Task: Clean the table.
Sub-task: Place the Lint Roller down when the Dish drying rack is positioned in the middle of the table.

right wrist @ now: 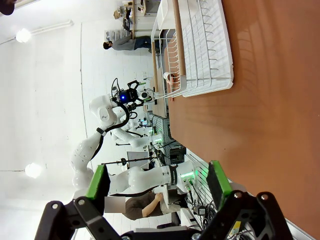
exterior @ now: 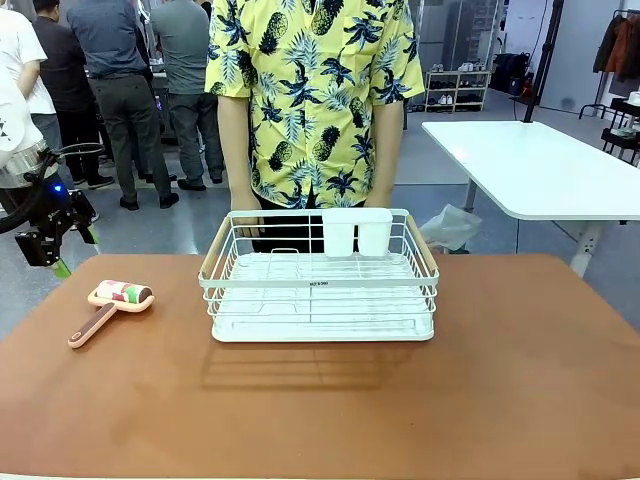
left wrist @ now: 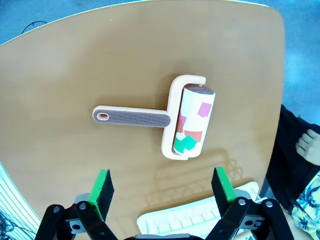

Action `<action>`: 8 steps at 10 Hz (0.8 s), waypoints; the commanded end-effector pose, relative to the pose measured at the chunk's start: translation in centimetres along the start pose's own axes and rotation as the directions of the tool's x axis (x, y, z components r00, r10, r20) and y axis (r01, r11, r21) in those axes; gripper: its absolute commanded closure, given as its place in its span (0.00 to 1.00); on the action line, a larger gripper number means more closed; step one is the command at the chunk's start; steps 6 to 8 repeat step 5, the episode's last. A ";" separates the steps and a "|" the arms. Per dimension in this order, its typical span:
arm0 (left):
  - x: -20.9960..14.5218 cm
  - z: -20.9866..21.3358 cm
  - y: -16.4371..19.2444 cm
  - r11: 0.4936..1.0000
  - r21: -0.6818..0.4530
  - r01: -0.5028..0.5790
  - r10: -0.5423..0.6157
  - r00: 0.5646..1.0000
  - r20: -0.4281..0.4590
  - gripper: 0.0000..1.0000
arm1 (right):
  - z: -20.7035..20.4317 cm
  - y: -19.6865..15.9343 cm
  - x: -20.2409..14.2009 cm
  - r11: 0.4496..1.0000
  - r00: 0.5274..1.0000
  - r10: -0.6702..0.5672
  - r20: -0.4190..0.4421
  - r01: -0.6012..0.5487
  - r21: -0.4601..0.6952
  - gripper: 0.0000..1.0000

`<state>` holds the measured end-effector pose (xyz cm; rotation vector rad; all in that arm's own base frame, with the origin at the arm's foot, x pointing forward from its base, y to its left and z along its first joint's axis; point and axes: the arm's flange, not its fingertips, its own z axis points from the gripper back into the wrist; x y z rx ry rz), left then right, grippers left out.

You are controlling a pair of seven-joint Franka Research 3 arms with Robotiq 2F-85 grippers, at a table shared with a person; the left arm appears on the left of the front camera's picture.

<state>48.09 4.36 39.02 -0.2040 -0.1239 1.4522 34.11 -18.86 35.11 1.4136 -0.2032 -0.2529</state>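
Note:
The reddish-brown table (exterior: 330,400) carries a pink lint roller (exterior: 112,299) near its left side, its roll dotted with red and green scraps. My left gripper (exterior: 72,250) hangs open past the table's left edge, above and left of the roller. From the left wrist, the roller (left wrist: 187,120) lies on the table (left wrist: 75,60) beyond my open left gripper (left wrist: 162,185), with nothing between the fingers. My right gripper (right wrist: 157,181) is open and empty, hovering off the table (right wrist: 270,125).
A white wire dish rack (exterior: 320,285) stands mid-table, also seen from the left wrist (left wrist: 200,220) and the right wrist (right wrist: 205,45). A person in a yellow patterned shirt (exterior: 315,90) stands at the far edge behind it. A white table (exterior: 540,165) is at back right.

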 end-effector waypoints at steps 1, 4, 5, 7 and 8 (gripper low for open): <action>0.1 0.1 0.0 1.000 -0.002 -0.001 0.001 1.000 0.001 0.00 | 0.0 0.3 -0.2 1.000 1.000 0.004 0.002 -0.004 0.002 0.00; 0.1 0.1 0.0 1.000 -0.002 -0.001 0.001 1.000 0.001 0.00 | 0.0 0.3 -0.2 1.000 1.000 0.004 0.002 -0.004 0.002 0.00; 0.1 0.1 0.0 1.000 -0.002 -0.001 0.001 1.000 0.001 0.00 | 0.0 0.3 -0.2 1.000 1.000 0.004 0.002 -0.004 0.002 0.00; 0.1 0.1 0.0 1.000 -0.002 -0.001 0.001 1.000 0.001 0.00 | 0.0 0.3 -0.2 1.000 1.000 0.004 0.002 -0.004 0.002 0.00; 0.1 0.1 0.0 1.000 -0.002 -0.001 0.001 1.000 0.001 0.00 | 0.0 0.3 -0.2 1.000 1.000 0.004 0.002 -0.004 0.002 0.00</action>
